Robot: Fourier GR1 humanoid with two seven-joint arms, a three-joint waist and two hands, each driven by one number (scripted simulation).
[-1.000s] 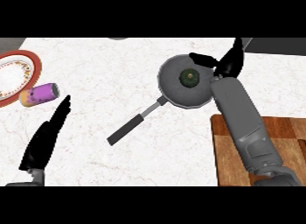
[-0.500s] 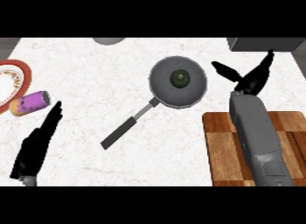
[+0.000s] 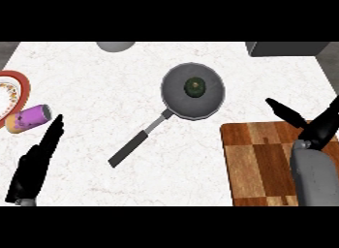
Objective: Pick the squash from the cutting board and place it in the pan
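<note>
The dark green squash [image 3: 194, 87] lies in the middle of the grey pan [image 3: 192, 91], whose black handle [image 3: 138, 144] points toward the lower left. The wooden cutting board [image 3: 262, 164] sits at the lower right with nothing on its visible surface. My right hand [image 3: 316, 127] hovers over the board's far edge, open with thumb and fingers spread wide, well clear of the pan. My left hand [image 3: 37, 164] rests open at the lower left, fingers straight and pointing up.
A red-rimmed plate [image 3: 2, 97] sits at the left edge, with a purple and orange can-like object [image 3: 29, 118] lying beside it. A grey round object [image 3: 115, 46] and a dark box [image 3: 283, 48] stand at the counter's far edge.
My right hand has drawn back from the pan toward the lower right, over the cutting board, leaving the squash in the pan. The view has shifted, so everything sits lower and farther left.
</note>
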